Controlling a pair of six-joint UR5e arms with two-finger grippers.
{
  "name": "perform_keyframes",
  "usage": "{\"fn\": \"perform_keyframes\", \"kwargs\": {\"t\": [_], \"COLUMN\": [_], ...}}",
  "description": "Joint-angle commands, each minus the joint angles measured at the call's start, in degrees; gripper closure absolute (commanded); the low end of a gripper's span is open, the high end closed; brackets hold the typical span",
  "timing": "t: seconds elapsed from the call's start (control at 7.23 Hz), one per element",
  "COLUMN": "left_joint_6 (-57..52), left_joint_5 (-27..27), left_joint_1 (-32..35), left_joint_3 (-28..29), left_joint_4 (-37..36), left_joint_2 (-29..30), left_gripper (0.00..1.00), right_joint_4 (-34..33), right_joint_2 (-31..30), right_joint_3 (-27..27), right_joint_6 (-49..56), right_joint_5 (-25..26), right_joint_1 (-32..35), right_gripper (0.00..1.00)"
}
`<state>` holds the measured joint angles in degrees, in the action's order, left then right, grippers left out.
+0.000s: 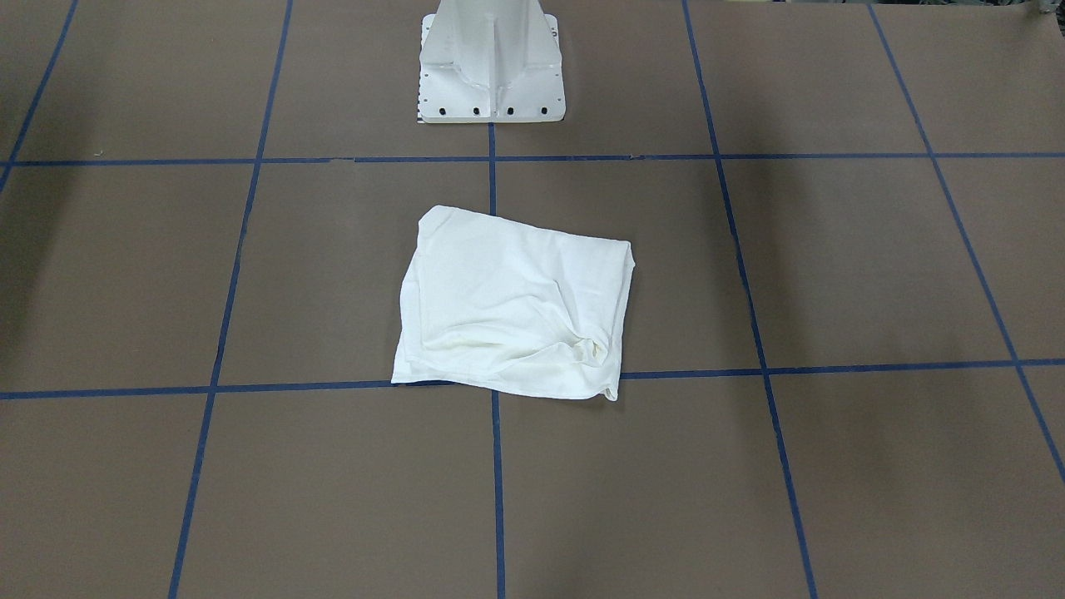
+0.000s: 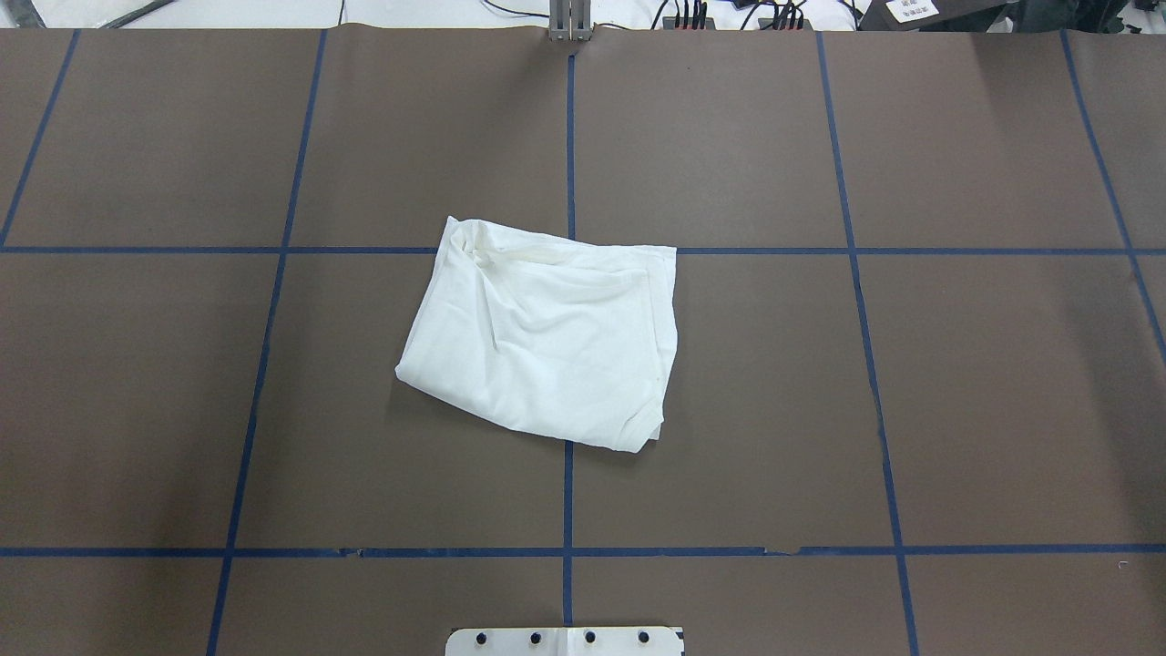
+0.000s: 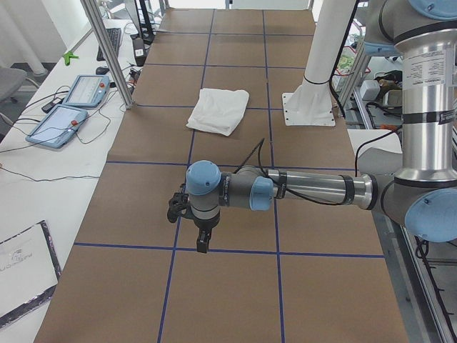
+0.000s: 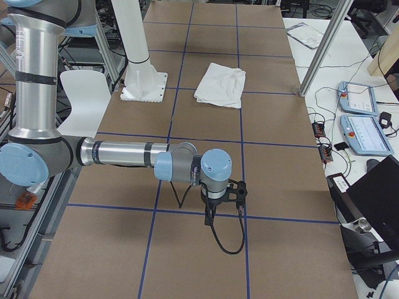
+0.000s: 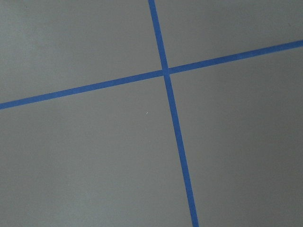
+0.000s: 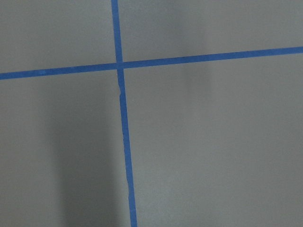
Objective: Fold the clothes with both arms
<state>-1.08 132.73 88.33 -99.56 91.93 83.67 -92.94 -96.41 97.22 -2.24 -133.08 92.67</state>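
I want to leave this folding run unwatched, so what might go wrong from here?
1. The T-shirt lies folded, but its bunched corner looks loose; a grasp there may drag the layers apart or press the wrinkles in.
2. A black cable loops below the right gripper, close to the table; it might snag or sweep the cloth on a reach.
3. Both wrist cameras show only taped table, so the shirt is outside their view.

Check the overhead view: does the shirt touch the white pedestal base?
No, the shirt lies mid-table, with bare table between it and the pedestal base.
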Motion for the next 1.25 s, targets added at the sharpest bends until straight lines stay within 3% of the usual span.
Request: {"fn": "perform_keyframes", "kwargs": {"t": [0.0, 1.11], "left_joint_6": [1.2, 1.2], "left_joint_5": [0.2, 1.3], "left_joint_1": [0.0, 0.0], "left_joint_3": [0.1, 0.7], "left_joint_4": [0.0, 0.1], "left_joint_2": [0.0, 0.2], "left_gripper": [0.0, 0.0], "right_joint_4": [0.0, 0.0], "right_joint_2": [0.1, 0.4], "right_joint_3": [0.4, 0.4], "right_joint_6": [0.0, 0.0], "right_joint_5": [-0.1, -0.2], "right_joint_1": [0.0, 0.0], "right_gripper": [0.0, 0.0]}}
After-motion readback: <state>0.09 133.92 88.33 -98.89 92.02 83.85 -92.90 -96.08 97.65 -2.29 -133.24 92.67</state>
